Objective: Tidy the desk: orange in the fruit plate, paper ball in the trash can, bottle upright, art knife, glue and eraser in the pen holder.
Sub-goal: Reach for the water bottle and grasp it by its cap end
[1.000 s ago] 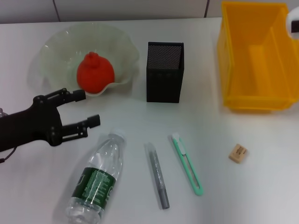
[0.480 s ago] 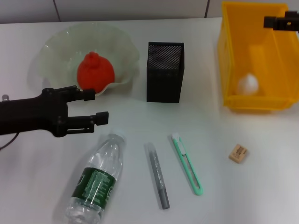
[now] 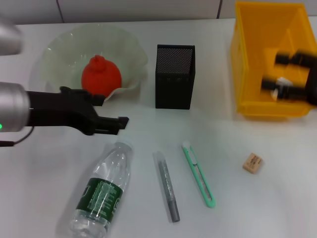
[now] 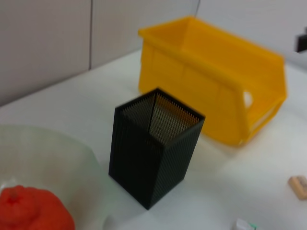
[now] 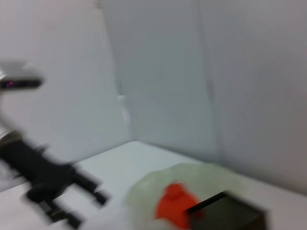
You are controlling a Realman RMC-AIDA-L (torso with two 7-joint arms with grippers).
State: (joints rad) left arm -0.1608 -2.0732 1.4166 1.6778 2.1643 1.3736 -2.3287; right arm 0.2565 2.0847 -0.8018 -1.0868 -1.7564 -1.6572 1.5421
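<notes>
The orange (image 3: 100, 77) lies in the fruit plate (image 3: 59, 49). Beside the plate stands the black pen holder (image 3: 174, 77). On the desk the bottle (image 3: 103, 188) lies on its side, cap toward my left gripper (image 3: 115, 110), which hovers open just above the cap. The glue (image 3: 168, 186), the art knife (image 3: 198, 173) and the eraser (image 3: 252, 162) lie flat to the right. My right gripper (image 3: 278, 71) is blurred over the trash can (image 3: 238, 59), fingers apart, and hides the paper ball. The left wrist view shows the pen holder (image 4: 153, 146) and trash can (image 4: 211, 96).
A tiled wall runs behind the desk. Bare desk surface lies between the pen holder and the trash can, and around the eraser (image 4: 300, 186). The orange (image 4: 33, 211) sits at the edge of the left wrist view.
My left gripper has moved right, from beside the plate to above the bottle's cap. My right gripper has moved from the bin's far rim to above the bin, where the paper ball landed.
</notes>
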